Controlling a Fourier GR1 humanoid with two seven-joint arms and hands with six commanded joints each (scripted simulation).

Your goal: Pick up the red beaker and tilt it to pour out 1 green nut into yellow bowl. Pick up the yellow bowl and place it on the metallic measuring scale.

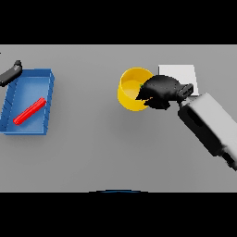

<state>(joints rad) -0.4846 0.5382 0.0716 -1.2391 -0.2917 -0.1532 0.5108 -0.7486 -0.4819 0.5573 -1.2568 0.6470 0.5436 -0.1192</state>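
Head view of the grey tabletop. The yellow bowl stands right of centre, toward the far edge, with a small green nut visible inside. The right hand curls its dark fingers over the bowl's right rim, gripping it. Just beyond the hand lies the pale, flat measuring scale, partly hidden by the wrist. At far left a blue tray holds the red beaker, lying on its side. The left hand shows at the tray's far left corner; whether it is open cannot be told. Broad bare tabletop separates tray and bowl, and the near half lies open. No writing is legible.
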